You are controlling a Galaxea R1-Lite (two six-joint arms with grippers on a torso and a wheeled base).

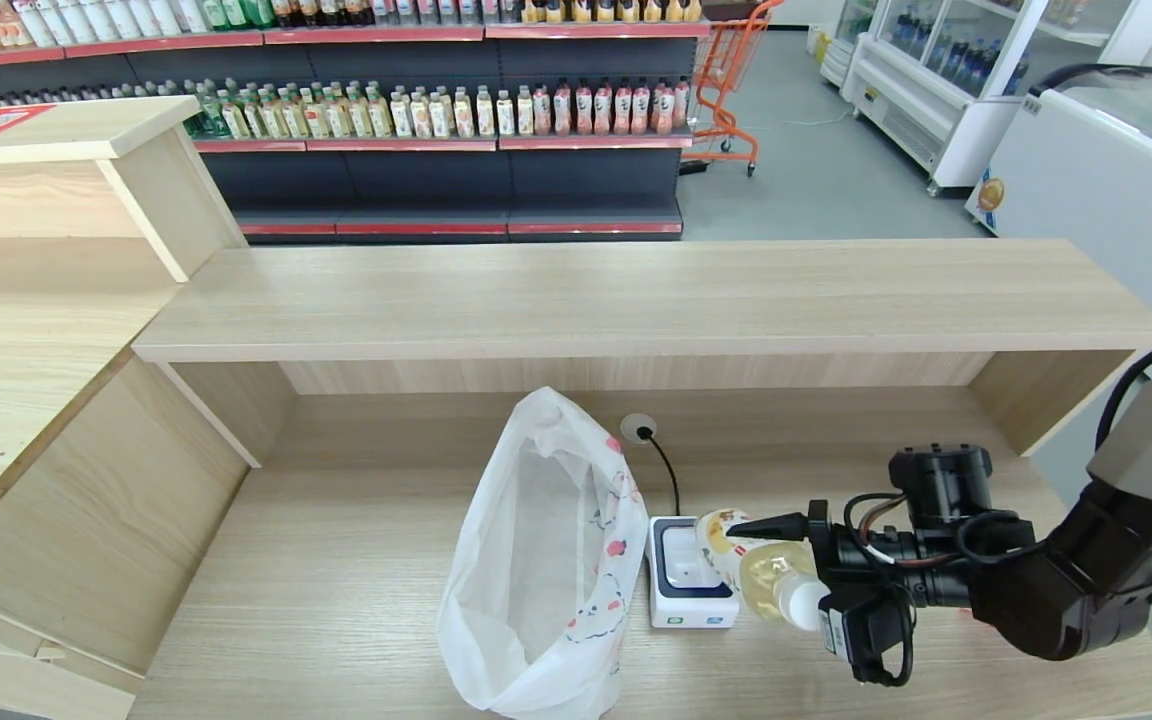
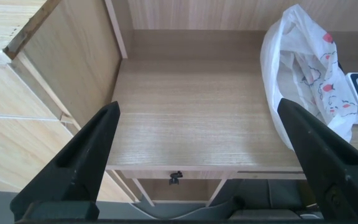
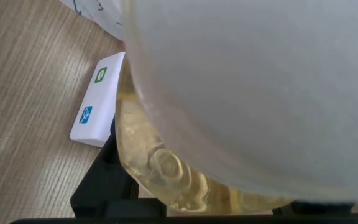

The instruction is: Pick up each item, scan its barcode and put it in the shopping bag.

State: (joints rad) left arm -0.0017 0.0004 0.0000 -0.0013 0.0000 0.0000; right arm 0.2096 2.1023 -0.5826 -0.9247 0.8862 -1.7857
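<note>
The scanning step appears to be in hand. The right gripper (image 1: 784, 562) is clamped on a bottle of pale yellow drink (image 1: 746, 555), held on its side with its label end over the right edge of the barcode scanner (image 1: 681, 575). Next, the barcode likely needs turning toward the scanner window, and then the bottle must be carried across to the open shopping bag (image 1: 546, 560) just beside the scanner. The left gripper (image 2: 199, 109) hangs wide open and empty over the counter (image 2: 185, 134).

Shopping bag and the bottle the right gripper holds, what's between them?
The white barcode scanner sits between the shopping bag and the bottle, close beside the bag; the head view shows it.
</note>
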